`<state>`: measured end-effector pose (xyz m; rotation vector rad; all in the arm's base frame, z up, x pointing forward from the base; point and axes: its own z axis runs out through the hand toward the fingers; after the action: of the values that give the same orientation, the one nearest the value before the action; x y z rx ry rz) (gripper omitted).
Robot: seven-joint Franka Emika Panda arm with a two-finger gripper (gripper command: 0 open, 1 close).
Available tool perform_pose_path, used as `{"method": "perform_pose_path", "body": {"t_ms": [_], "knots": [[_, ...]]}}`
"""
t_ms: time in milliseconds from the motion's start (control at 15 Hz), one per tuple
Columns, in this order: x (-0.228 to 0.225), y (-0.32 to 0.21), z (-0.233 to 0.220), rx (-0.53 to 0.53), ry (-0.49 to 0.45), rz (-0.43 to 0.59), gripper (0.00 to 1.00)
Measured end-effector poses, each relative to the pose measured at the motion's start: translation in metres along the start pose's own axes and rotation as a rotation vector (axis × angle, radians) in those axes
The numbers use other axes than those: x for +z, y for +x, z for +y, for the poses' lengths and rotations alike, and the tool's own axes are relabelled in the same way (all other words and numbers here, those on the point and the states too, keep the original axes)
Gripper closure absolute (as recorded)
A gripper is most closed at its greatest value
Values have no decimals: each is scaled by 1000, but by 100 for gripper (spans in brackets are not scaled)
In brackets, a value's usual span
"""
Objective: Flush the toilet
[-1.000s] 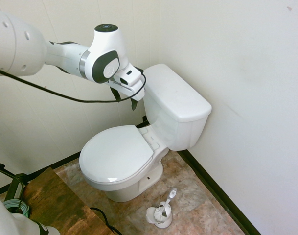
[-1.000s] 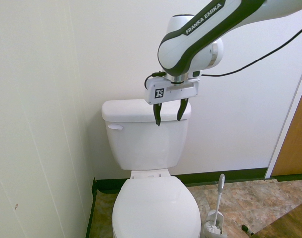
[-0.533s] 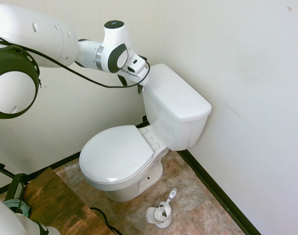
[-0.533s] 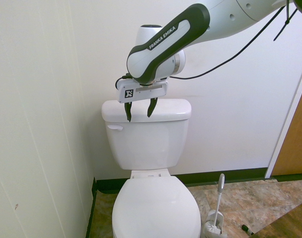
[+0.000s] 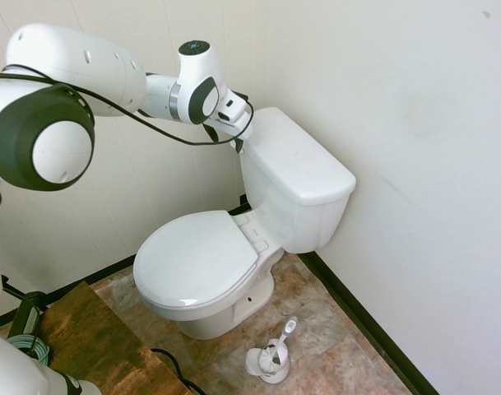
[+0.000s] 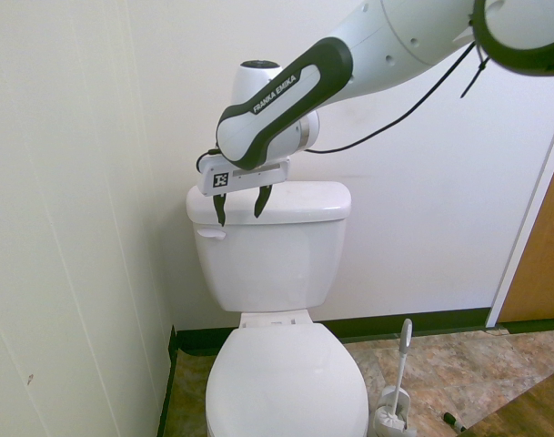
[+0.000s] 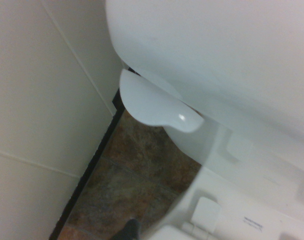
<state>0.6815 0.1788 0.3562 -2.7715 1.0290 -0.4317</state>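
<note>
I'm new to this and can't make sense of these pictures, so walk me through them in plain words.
The machine is one white robot arm ending in a two-finger gripper. Two pictures come from room cameras at different angles: one looks down over the toilet, the other faces its tank. The third comes from a camera on the arm's wrist, showing the small white flush lever from close by.

The gripper is open and holds nothing; it hangs in front of the tank's upper part, near the lever. The toilet's seat lid is down. On the floor beside the toilet stands a white toilet brush in its holder. The job is to flush, so the lever is probably where the arm is headed.
</note>
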Motion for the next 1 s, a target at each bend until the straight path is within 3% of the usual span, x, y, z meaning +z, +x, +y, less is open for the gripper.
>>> {"method": "perform_pose_path", "body": {"t_ms": [1000], "knots": [[59, 11, -56, 30, 49, 35, 100]]}}
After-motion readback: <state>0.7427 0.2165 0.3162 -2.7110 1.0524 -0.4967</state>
